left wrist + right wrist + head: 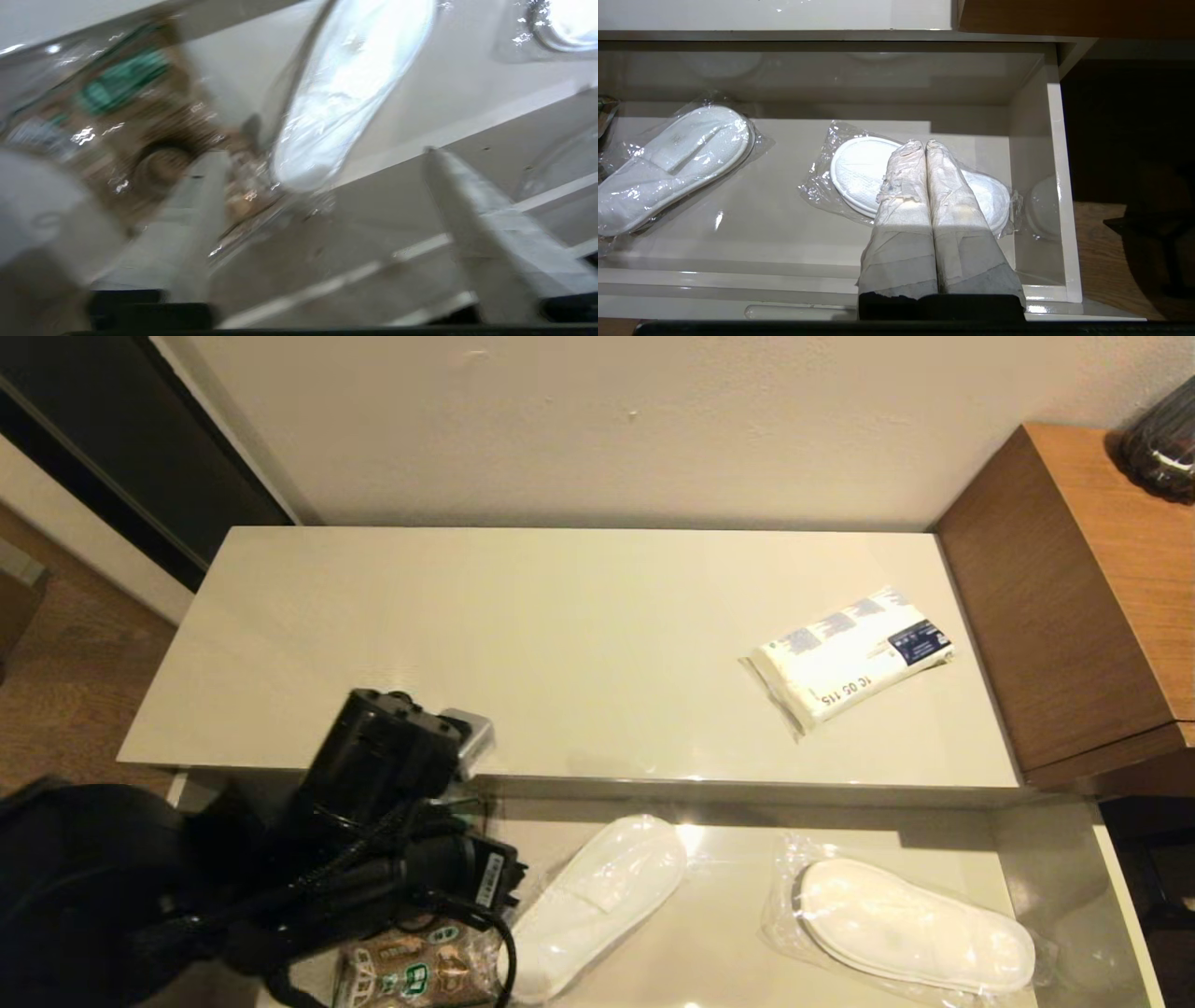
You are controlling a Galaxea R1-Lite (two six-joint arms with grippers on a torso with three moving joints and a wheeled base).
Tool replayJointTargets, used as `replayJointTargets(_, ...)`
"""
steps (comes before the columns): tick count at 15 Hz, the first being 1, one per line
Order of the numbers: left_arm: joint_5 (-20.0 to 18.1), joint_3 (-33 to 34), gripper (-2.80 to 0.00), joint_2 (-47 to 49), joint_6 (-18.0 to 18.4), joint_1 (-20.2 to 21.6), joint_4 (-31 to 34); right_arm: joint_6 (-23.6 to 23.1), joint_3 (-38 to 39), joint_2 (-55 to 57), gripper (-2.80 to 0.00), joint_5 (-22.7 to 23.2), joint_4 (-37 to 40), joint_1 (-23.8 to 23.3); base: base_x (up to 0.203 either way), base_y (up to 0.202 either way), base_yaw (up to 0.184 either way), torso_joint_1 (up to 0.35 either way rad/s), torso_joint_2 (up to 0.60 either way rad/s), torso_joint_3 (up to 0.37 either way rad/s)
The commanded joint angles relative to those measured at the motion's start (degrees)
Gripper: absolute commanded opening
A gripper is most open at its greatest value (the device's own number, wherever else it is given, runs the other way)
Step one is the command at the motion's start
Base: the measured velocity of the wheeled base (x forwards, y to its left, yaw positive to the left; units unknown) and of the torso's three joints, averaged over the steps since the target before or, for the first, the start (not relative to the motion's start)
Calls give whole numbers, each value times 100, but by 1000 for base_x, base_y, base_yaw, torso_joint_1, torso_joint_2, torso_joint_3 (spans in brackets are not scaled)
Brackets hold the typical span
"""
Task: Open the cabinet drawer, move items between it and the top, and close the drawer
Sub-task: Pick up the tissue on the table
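The cabinet drawer (738, 933) stands pulled out below the top (560, 644). On the top, towards the right, lies the white packet with blue print (850, 658). Two plastic-wrapped white slippers lie in the drawer: a left one (597, 901) and a right one (915, 929). My left arm (373, 784) reaches down over the drawer's left part. Its gripper (320, 154) is open, close above the left slipper's (345, 93) end and beside the brown printed bag (131, 107). My right gripper (924, 145) is shut and empty, pointing towards the right slipper (859, 172). The black tape roll is out of view.
The brown printed bag (415, 975) lies at the drawer's left front. A taller brown wooden unit (1074, 597) borders the top on the right, with a dark object (1162, 439) on it. The drawer's grey right wall (1034, 154) stands close to the right slipper.
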Motion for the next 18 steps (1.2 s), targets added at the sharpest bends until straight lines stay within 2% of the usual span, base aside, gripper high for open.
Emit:
replayJointTargets(1,82,13,-280,-964,-4,451,423,-2,0,5,-280,2,-1,0,0,0,0,0,0,0)
replayJointTargets(5,493,-716,-280,-2258,-5,1083,2546,4,0,5,-280,2,-1,0,0,0,0,0,0,0)
replayJointTargets(8,636,-927,-280,-3697,-3,1633,3663,-2,0,5,-280,2,-1,0,0,0,0,0,0,0)
replayJointTargets(10,726,-992,-280,-4823,0,2192,4676,-2,0,5,-280,2,-1,0,0,0,0,0,0,0)
replayJointTargets(12,726,-1081,-280,-5676,68,3075,5770,-2,0,5,-280,2,-1,0,0,0,0,0,0,0)
replayJointTargets(13,682,-1099,-280,-5984,120,3365,6300,-2,0,5,-280,2,-1,0,0,0,0,0,0,0)
replayJointTargets(14,601,-1061,-280,-6257,157,3431,6576,-2,0,5,-280,2,-1,0,0,0,0,0,0,0)
replayJointTargets(16,219,-715,-280,-6665,376,3675,6832,-2,0,5,-280,2,-1,0,0,0,0,0,0,0)
replayJointTargets(18,-261,-307,-280,-6982,641,4200,6868,-2,0,5,-280,2,-1,0,0,0,0,0,0,0)
